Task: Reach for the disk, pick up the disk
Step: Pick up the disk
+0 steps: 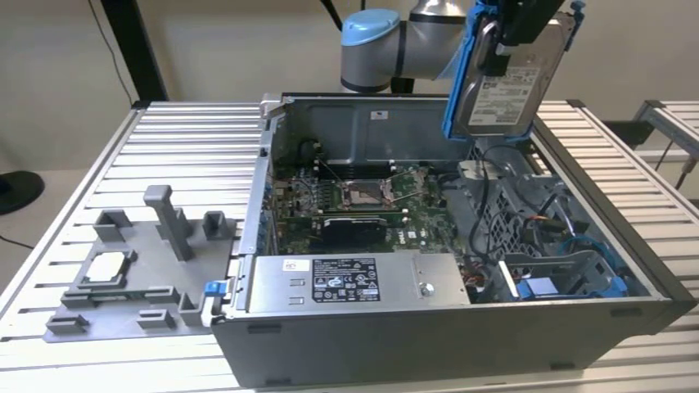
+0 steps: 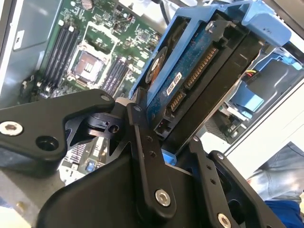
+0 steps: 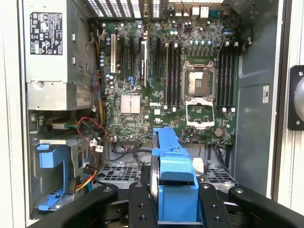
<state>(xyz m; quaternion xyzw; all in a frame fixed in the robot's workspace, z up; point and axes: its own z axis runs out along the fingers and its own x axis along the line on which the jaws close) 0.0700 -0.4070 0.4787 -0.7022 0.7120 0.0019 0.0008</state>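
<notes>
The disk (image 1: 511, 82) hangs upright in the air above the far right corner of the open computer case (image 1: 437, 348), white label facing the exterior view and blue rails along its edges. My gripper (image 1: 516, 29) is shut on it from above. In the second wrist view the disk (image 2: 199, 71) shows its connector end, clamped between two black fingers (image 2: 142, 142). In the first wrist view the disk (image 3: 173, 175) is edge-on, its blue rail sitting between the fingers (image 3: 209, 204) of my gripper (image 3: 175, 206), high over the motherboard.
Inside the case lie the motherboard (image 1: 355, 201), a power supply (image 1: 349, 282) at the front, and a drive bay with an empty blue bracket (image 1: 557, 282) and cables at the exterior view's right. A grey fixture (image 1: 142, 262) sits on the slatted table (image 1: 186, 139).
</notes>
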